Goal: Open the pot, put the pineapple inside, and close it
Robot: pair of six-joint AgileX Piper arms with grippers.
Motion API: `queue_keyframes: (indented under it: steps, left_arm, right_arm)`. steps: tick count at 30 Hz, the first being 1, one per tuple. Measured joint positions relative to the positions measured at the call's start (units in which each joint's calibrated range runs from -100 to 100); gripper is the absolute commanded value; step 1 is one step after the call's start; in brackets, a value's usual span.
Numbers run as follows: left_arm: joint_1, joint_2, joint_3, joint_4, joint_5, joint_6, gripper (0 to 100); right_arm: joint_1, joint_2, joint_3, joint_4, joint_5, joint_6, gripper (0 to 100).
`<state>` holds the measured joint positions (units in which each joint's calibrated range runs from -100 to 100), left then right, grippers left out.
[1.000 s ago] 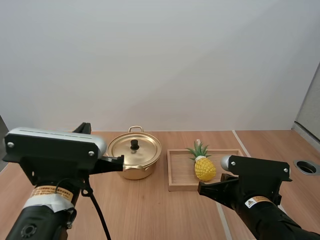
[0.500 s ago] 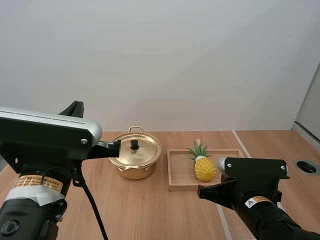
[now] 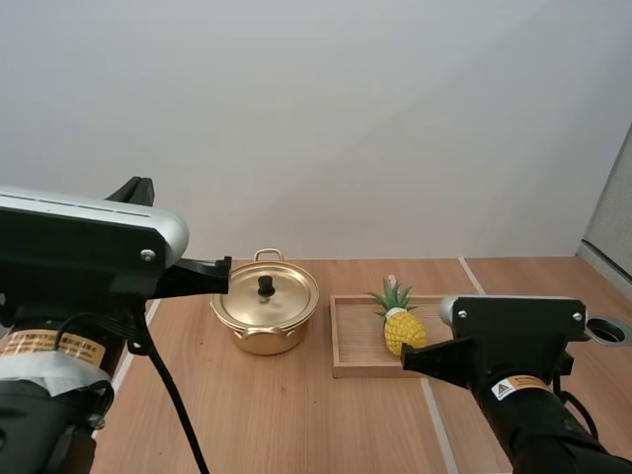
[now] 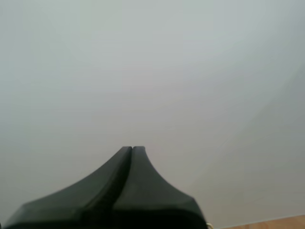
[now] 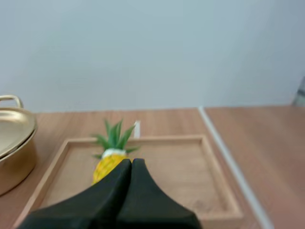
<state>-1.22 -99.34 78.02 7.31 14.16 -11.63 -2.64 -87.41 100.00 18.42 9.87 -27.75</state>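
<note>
High view: round golden metal pot [image 3: 265, 314], rectangular wooden tray [image 3: 357, 348].

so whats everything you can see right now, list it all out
pot: one, gold, on the table left of the tray
lid: one, gold, sitting on the pot
knob: one, black, at the lid's centre
pineapple: one, yellow with a green crown, in the tray
tray: one, light wood, on the table right of the pot
table: one, brown wood, under everything
white lines: several, white, running along the table
round hole: one, grey, at the table's right edge
left gripper: one, black, fingers shut on nothing, raised near the pot
right gripper: one, black, fingers shut on nothing, in front of the pineapple
</note>
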Motion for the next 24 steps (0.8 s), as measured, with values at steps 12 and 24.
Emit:
queue_keyframes:
  steps: [12, 24]
  left_arm:
    - [0.0, 0.58, -3.4, 0.11, 29.52, 10.57, 100]
    - [0.84, 0.69, -6.84, -1.55, 36.19, 14.58, 100]
  right_arm:
    - [0.0, 0.0, -11.76, -11.25, 23.08, 0.0, 100]
    - [-0.83, -0.14, -32.21, -17.16, 36.94, -0.34, 100]
